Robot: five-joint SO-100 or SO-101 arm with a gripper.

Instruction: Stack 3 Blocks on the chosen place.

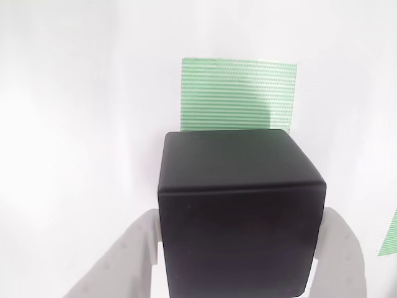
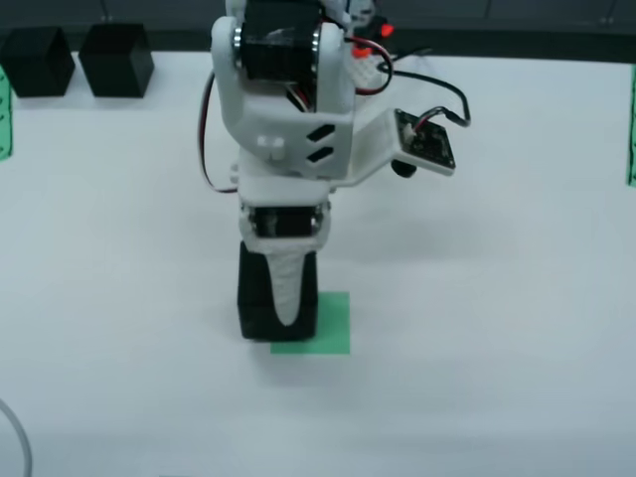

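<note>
In the wrist view a matte black block (image 1: 239, 211) sits between my white fingers (image 1: 139, 248), so my gripper (image 1: 240, 251) is shut on it. The green-and-white striped chosen place (image 1: 239, 93) lies just beyond the block's far edge. In the other view my gripper (image 2: 283, 293) points straight down with the block (image 2: 256, 298) low over the left part of the chosen place (image 2: 328, 328). I cannot tell whether the block touches the table. Two more black blocks (image 2: 37, 60) (image 2: 116, 58) stand side by side at the table's far left.
The white table (image 2: 497, 298) stretches wide on all sides. Green strips sit at the left edge (image 2: 3, 114) and right edge (image 2: 631, 129). A small camera board (image 2: 427, 139) sticks out on the arm's right. A thin cable (image 2: 15, 437) curves at the bottom left.
</note>
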